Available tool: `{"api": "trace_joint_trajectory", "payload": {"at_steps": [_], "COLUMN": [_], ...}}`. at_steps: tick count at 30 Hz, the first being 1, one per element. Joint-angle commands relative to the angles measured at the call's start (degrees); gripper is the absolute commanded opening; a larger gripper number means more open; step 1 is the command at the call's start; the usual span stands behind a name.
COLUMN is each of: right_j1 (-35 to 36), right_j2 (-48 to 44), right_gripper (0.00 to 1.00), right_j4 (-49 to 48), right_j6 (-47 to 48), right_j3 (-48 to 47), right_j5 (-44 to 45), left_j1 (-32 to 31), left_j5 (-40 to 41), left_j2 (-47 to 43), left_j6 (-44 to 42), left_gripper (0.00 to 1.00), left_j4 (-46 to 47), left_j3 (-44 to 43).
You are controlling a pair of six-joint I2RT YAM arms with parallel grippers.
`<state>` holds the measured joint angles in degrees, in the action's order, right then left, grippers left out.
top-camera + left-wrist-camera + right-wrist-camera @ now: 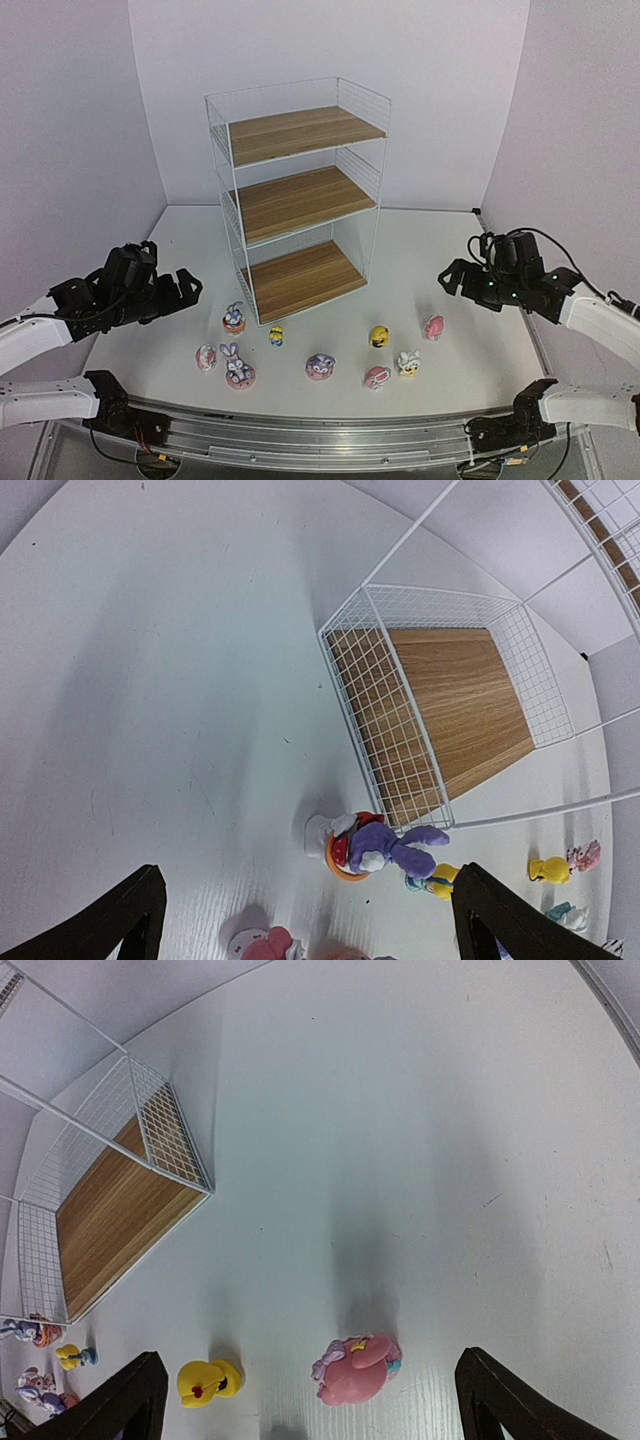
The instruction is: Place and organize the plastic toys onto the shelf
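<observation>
The white wire shelf (300,200) with three bare wooden boards stands mid-table. Nine toys stand in front of it: a purple bunny (233,318), a tiny yellow one (276,336), a yellow round one (379,337), a pink one (433,327), and a nearer row with a bunny on a pink base (238,367). My left gripper (185,290) is open and empty, above and left of the bunny (385,848). My right gripper (450,278) is open and empty, above the pink toy (357,1370) and right of the yellow one (207,1381).
The shelf's bottom board (450,700) lies just beyond the bunny, and its wire side (170,1140) shows in the right wrist view. Purple-white walls close in the table on three sides. A metal rail (320,435) runs along the near edge.
</observation>
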<state>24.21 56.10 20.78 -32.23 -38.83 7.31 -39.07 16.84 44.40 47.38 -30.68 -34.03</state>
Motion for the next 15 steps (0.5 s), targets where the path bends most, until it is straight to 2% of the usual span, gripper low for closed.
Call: {"api": "trace_joint_trajectory", "payload": {"at_steps": [1, 7, 12, 15], "right_j1": [0.33, 3.06, 13.55, 19.26], "right_j2": [-0.92, 2.17, 5.27, 6.54], "right_gripper": [0.97, 0.95, 0.93, 0.93], "right_j4": [0.13, 0.19, 1.25, 7.40], "right_j6": [-0.66, -1.07, -2.83, -6.82], "right_j3": [-0.53, -1.60, -2.80, -4.65], "right_j5": [-0.47, -2.59, 3.71, 10.23], "left_j1": [-0.04, -0.04, -0.04, -0.04], "left_j5": [-0.04, -1.37, -2.52, -2.47], "left_j2": [-0.35, -0.49, 1.04, 2.33], "left_j6": [-1.25, -0.82, -0.85, -0.86], "left_gripper": [1.00, 0.99, 1.00, 0.99], "left_j4": [4.19, 7.21, 9.98, 10.55], "left_j3": [0.96, 3.32, 4.48, 4.60]}}
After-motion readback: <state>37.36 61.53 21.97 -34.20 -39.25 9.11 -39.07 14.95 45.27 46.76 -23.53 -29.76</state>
